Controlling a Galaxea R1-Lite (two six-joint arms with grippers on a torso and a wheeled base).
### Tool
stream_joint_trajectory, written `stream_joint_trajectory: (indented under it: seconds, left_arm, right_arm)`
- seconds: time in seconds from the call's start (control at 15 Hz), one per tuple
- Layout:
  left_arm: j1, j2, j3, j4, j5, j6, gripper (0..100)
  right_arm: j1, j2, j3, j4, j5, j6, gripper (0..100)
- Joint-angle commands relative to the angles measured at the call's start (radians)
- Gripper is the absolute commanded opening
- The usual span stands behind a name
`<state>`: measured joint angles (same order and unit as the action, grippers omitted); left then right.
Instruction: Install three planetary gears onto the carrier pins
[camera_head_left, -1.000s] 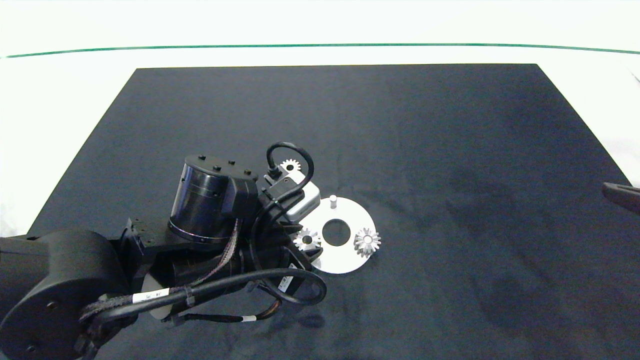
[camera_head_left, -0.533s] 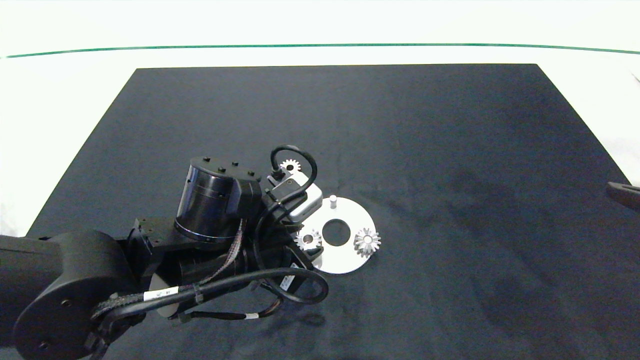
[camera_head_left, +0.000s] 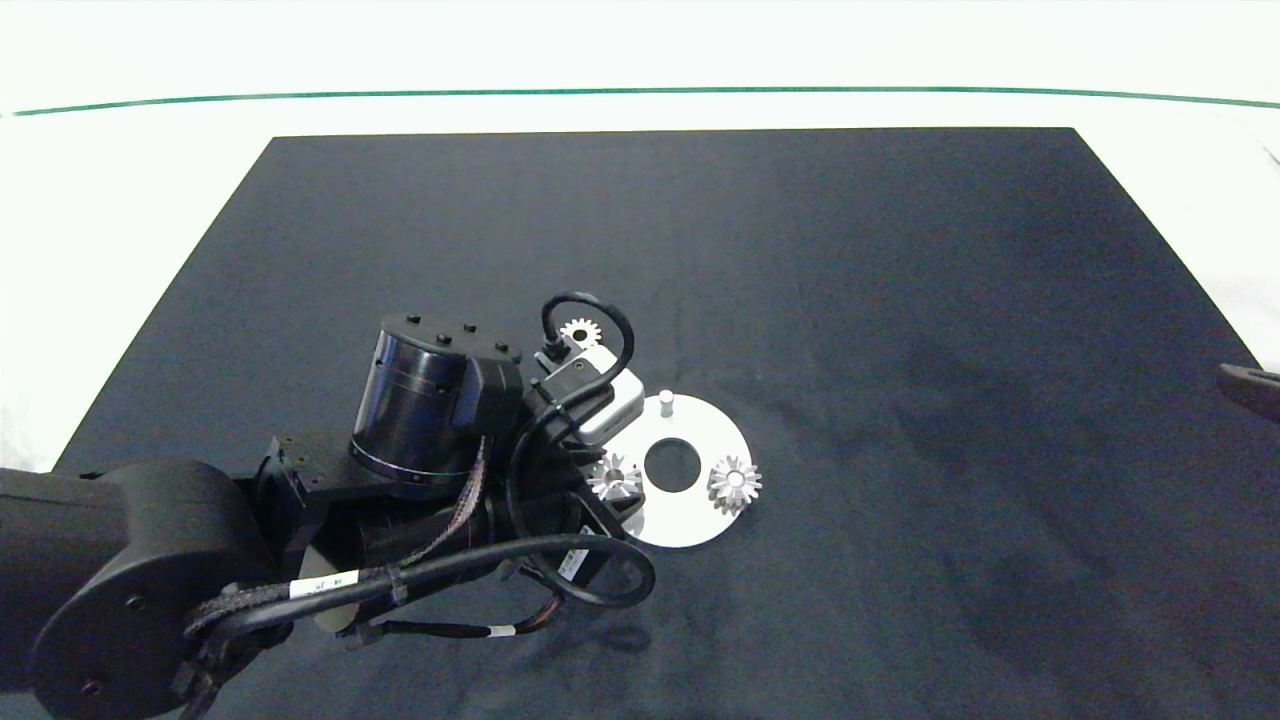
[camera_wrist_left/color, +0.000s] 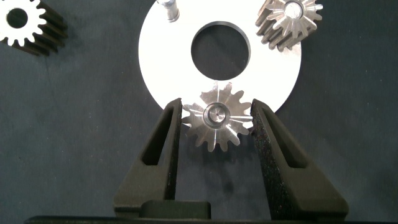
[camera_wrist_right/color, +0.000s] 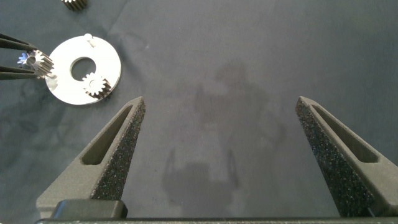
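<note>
The white disc (camera_head_left: 690, 520) lies mid-mat. My left gripper (camera_wrist_left/color: 216, 107) is shut on a planetary gear (camera_wrist_left/color: 217, 121) that sits over the carrier pin at the disc's near-left edge (camera_head_left: 613, 477); its fingers (camera_wrist_left/color: 168, 137) press the teeth on both sides. A second gear (camera_head_left: 734, 483) sits on the right-hand pin. The far pin (camera_head_left: 666, 402) stands bare. A third gear (camera_head_left: 579, 331) lies flat on the mat beyond the left wrist, off the disc. My right gripper (camera_wrist_right/color: 217, 155) hangs open far to the right, holding nothing.
A black mat (camera_head_left: 900, 300) covers the white table (camera_head_left: 150, 180). The bulky left arm (camera_head_left: 430, 420) and its cables cover the mat's near-left part. Only the right gripper's tip (camera_head_left: 1250, 385) shows at the right edge.
The left arm has lowered slightly, keeping its hold on the gear over the left pin. The right gripper's tip stayed put at the right edge.
</note>
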<state>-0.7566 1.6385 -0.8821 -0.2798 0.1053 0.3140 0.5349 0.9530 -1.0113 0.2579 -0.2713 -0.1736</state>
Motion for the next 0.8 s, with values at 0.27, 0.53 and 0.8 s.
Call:
stream_joint_trajectory:
  seconds: [0.27,0.53,0.8]
  left_arm:
    - [0.006,-0.002,0.002,-0.001,0.017,0.013,22]
    - [0.006,-0.003,0.002,0.001,0.019,0.013,22]
    - [0.006,-0.005,-0.005,0.001,0.025,0.025,22]
  right_arm:
    - [0.000,0.000,0.000,0.001,-0.002,-0.001,100]
    - [0.000,0.000,0.000,0.001,-0.002,-0.001,100]
    - [0.000,0.000,0.000,0.001,-0.002,-0.001,100]
